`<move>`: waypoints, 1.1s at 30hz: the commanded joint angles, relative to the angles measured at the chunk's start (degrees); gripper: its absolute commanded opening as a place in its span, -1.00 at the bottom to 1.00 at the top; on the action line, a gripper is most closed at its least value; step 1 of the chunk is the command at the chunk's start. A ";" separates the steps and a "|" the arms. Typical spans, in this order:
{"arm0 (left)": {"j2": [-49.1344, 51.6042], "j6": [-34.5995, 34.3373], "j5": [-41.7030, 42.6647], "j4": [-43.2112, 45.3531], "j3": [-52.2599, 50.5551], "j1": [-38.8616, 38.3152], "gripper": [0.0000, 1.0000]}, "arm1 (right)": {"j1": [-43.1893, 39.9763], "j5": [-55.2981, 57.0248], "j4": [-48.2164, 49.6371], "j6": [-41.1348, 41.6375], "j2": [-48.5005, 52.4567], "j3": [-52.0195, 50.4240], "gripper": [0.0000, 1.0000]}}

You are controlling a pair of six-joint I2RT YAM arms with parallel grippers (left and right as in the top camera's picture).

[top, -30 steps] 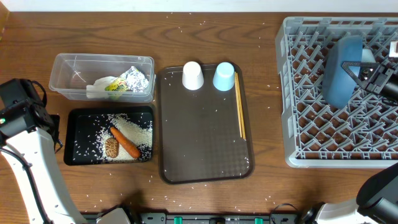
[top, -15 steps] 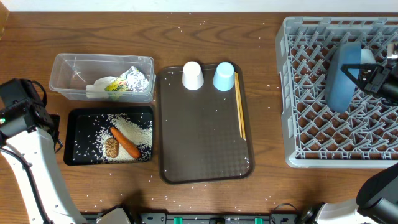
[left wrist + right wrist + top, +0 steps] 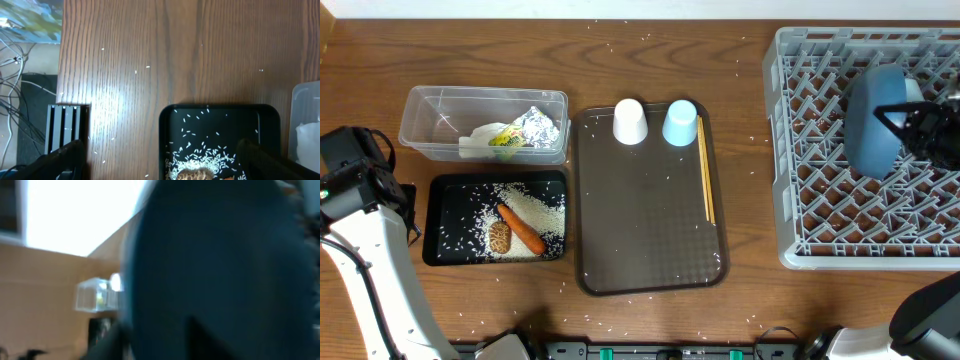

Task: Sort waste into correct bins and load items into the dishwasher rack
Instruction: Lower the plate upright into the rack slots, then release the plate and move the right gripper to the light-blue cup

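The blue bowl (image 3: 872, 120) stands on edge among the pegs of the grey dishwasher rack (image 3: 783, 150) and fills the blurred right wrist view (image 3: 215, 255). My right gripper (image 3: 900, 125) straddles its rim, jaws slightly apart. A white bowl (image 3: 914, 91) peeks out behind the blue bowl. The clear bin (image 3: 430, 112) holds foil (image 3: 542, 127), a wrapper (image 3: 505, 141) and a napkin (image 3: 473, 147). The black bin (image 3: 445, 215) holds rice (image 3: 535, 205), a carrot (image 3: 522, 230) and a brown lump (image 3: 499, 236). My left gripper (image 3: 162, 165) hangs open over the table, left of that bin.
A brown serving tray (image 3: 650, 220) lies mid-table with a white cup (image 3: 630, 121), a light blue cup (image 3: 680, 122) and chopsticks (image 3: 705, 170) along its right side. Loose rice grains speckle the wood. My left arm (image 3: 360, 190) stands at the table's left edge.
The blue bowl has shifted a little right and settled lower among the pegs. My right gripper's jaws have parted from it. The left arm has not moved.
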 commanded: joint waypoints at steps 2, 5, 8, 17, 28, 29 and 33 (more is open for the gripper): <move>-0.11 -0.33 -0.31 -0.22 -0.09 0.28 0.96 | -0.46 14.60 -0.48 5.99 -0.76 -0.42 -0.17; -0.11 -0.33 -0.31 -0.22 -0.09 0.28 0.96 | -0.46 19.04 -1.36 8.90 -1.88 -0.42 -0.12; -0.11 -0.33 -0.31 -0.22 -0.09 0.28 0.96 | -0.46 23.76 -2.05 11.63 -3.67 -0.42 -0.13; -0.11 -0.33 -0.31 -0.20 -0.09 0.28 0.96 | -0.46 32.04 -3.02 16.90 -12.48 -0.42 0.99; -0.11 -0.33 -0.31 -0.22 -0.09 0.28 0.96 | -0.31 32.65 -4.13 18.80 -19.82 -0.37 0.98; -0.11 -0.33 -0.31 -0.22 -0.09 0.28 0.96 | -0.31 32.33 -4.31 18.80 -20.33 -0.37 0.99; -0.11 -0.33 -0.31 -0.20 -0.09 0.28 0.96 | -0.31 24.00 -4.98 18.75 -21.86 -0.37 0.99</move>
